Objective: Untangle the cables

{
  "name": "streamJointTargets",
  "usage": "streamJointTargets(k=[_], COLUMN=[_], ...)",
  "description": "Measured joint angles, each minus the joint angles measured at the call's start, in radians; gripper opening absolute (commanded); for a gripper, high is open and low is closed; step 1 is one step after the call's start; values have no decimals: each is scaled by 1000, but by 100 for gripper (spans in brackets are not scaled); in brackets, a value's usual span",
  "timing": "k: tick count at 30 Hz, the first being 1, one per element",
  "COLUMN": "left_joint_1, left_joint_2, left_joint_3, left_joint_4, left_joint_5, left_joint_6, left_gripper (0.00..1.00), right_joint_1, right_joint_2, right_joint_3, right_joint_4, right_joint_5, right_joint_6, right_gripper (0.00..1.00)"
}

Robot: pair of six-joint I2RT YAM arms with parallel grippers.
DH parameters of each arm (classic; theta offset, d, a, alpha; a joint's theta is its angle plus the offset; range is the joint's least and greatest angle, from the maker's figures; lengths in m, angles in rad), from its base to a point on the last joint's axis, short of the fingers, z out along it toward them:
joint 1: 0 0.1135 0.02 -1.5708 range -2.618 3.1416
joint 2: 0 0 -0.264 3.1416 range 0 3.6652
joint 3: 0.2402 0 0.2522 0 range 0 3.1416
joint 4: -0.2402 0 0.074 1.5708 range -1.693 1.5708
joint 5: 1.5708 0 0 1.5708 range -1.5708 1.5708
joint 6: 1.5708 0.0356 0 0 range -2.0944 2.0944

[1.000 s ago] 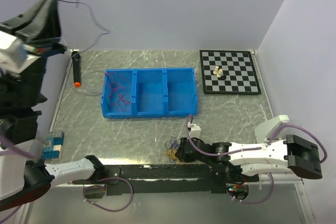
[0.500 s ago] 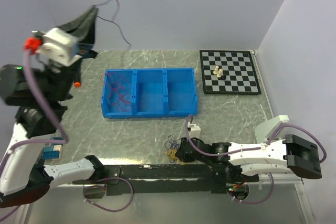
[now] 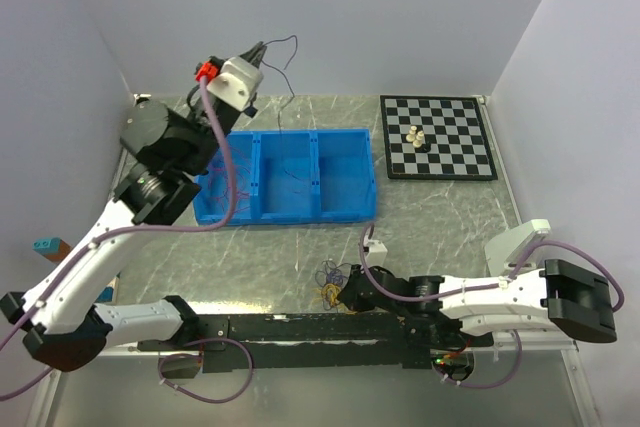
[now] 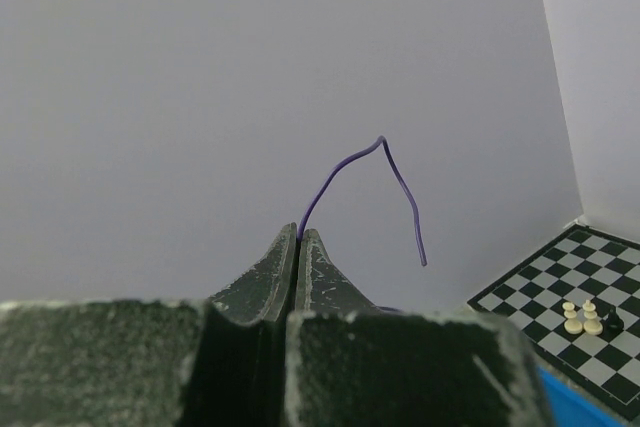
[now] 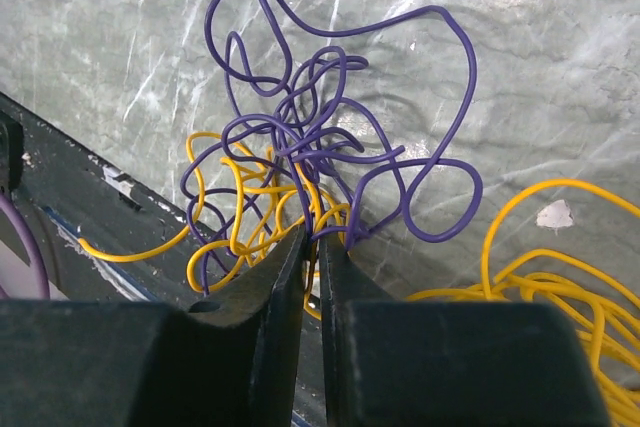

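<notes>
The cables lie as a purple and yellow-orange tangle (image 3: 328, 278) at the table's near edge, and the right wrist view shows its purple loops (image 5: 440, 162) over yellow ones (image 5: 232, 209). My right gripper (image 3: 343, 292) is low at this tangle. Its jaws (image 5: 313, 239) stand almost together, a narrow gap showing, with purple and yellow strands between the tips. More yellow cable (image 5: 560, 282) lies to the right. My left gripper (image 3: 260, 50) is raised over the blue bin and shut (image 4: 300, 235) on one purple cable (image 4: 345, 162), which arcs up and hangs down (image 3: 291, 75).
The blue three-compartment bin (image 3: 345, 212) holds thin red cables (image 3: 216, 187) in its left section. A chessboard (image 3: 450, 162) with pieces (image 3: 417, 137) lies far right. A small white part (image 3: 374, 244) sits on my right gripper. A blue block (image 3: 45, 245) is at the left edge.
My left arm has swung from the far left to above the bin, carrying the purple cable. The right jaws have narrowed on the tangle.
</notes>
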Motion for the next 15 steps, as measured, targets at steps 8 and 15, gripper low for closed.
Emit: streamJointTargets(k=[8,15], left_joint_1=[13,78], left_joint_2=[63,89], left_joint_3=[-20,-101], left_joint_4=[98,164], left_joint_5=[-16,-35], left_joint_6=[0,-12], left_gripper=[1,1], right_joint_1=[0,0], right_joint_2=[-17,-51], right_joint_3=[-19,-32], right_joint_4=[22,23], right_joint_5=[2,3], right_joint_6=[5,7], right_gripper=[16,16])
